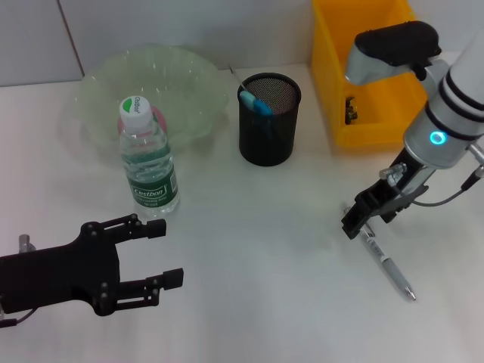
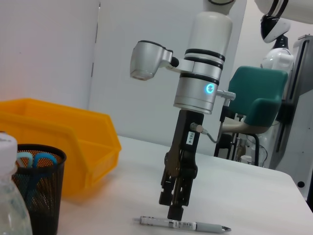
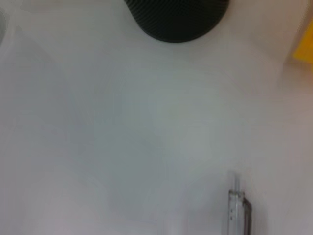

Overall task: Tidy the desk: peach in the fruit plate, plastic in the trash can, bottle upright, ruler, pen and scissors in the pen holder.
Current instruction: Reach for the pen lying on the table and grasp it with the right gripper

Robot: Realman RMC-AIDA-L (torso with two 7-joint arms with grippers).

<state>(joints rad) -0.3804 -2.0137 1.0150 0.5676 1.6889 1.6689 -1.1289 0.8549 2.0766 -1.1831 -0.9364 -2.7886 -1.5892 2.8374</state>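
The pen [image 1: 386, 261] lies flat on the tabletop [image 1: 265, 249] at the near right, its long axis running from far-left to near-right, directly under the right gripper [image 1: 355, 225], whose open jaws are at its far end, while the left gripper [image 1: 162, 257], open-jawed, idles well away at near left.

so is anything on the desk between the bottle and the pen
No. In the head view, only bare desk separates the bottle from the pen; the right gripper stands at the pen's end.
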